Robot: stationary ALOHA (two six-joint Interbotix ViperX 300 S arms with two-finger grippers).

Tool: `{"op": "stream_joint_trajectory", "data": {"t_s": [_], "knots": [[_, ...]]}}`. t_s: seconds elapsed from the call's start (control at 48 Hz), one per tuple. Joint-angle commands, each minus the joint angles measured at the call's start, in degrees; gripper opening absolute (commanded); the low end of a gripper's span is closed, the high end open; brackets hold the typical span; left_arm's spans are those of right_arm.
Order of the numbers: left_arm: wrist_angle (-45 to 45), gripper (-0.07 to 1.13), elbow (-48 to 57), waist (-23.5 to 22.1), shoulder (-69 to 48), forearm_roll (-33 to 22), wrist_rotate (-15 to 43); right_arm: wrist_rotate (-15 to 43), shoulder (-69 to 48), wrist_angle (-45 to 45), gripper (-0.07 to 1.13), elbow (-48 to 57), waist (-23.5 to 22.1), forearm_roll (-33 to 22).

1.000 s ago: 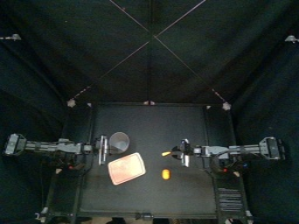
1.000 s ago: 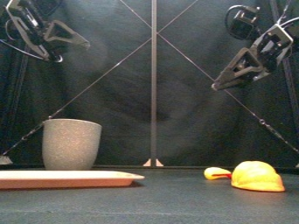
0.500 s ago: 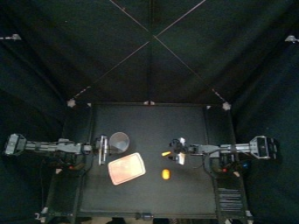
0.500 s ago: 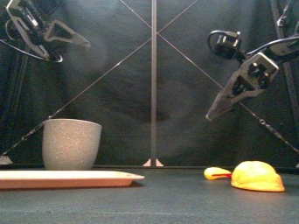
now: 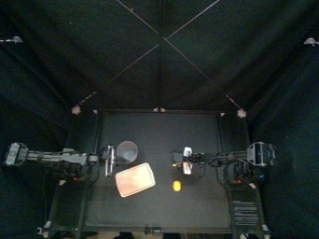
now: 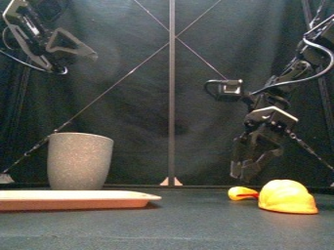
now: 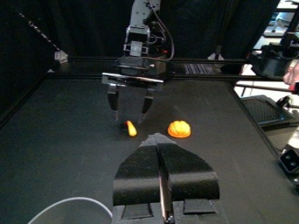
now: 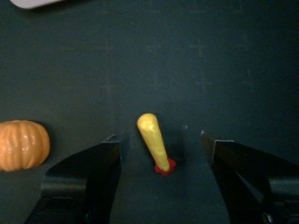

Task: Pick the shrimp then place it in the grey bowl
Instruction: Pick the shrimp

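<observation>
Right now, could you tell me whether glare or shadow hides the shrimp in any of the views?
Right wrist view: the shrimp shows bright on the dark table, no glare, seen between the right gripper's open jaws. Front view: evenly lit, beside the orange toy. Top view: barely a spot.

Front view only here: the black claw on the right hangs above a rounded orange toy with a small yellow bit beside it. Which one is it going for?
Observer: Likely the yellow one. In the right wrist view, the right gripper has its open jaws on either side of a long yellow toy with a red tip, probably the shrimp.
Operator: So the yellow bit isn't part of the orange thing?
Observer: No. The ribbed orange toy lies apart from it, outside the jaws.
Operator: And the claw at top left?
Observer: The left wrist view shows the left gripper with its jaws shut and nothing between them.
</observation>
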Motion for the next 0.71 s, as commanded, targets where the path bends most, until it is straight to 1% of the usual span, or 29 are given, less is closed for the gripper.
{"op": "stream_joint_trajectory", "data": {"t_s": [0.021, 0.208, 0.292, 0.375, 0.479, 0.562, 0.625, 0.708], "knots": [[-0.62, 0.06, -0.62, 0.09, 0.18, 0.0, 0.09, -0.09, 1.93, 1.05, 0.96, -2.46, 0.09, -0.09], [-0.62, 0.06, -0.44, 0.09, 0.09, 0.0, 0.09, 0.18, 4.83, 2.11, 0.95, -3.96, 0.18, 0.18], [-0.62, 0.05, -0.44, 0.09, 0.0, 0.0, 0.09, 0.26, 5.1, 2.2, 0.92, -3.87, 0.09, 0.53], [-0.62, 0.06, -0.35, 0.09, -0.09, 0.0, 0.09, 0.26, 5.1, 2.29, 0.85, -3.69, 0.18, 1.05], [-0.62, 0.06, -0.35, 0.09, -0.09, 0.0, 0.09, 0.26, 5.1, 2.46, 0.71, -3.34, 0.18, 1.93], [-0.7, 0.06, -0.26, 0.09, -0.09, 0.0, 0.09, 0.26, 5.1, 2.46, 0.63, -3.25, 0.18, 2.11], [-0.88, 0.06, -0.09, 0.09, -0.09, 0.0, 0.09, 0.26, 5.1, 2.46, 0.59, -3.16, 0.18, 2.11], [-1.23, 0.05, 0.09, 0.09, -0.18, -0.09, 0.0, 0.35, 5.1, 2.46, 0.56, -3.34, 0.18, 2.2]]}}
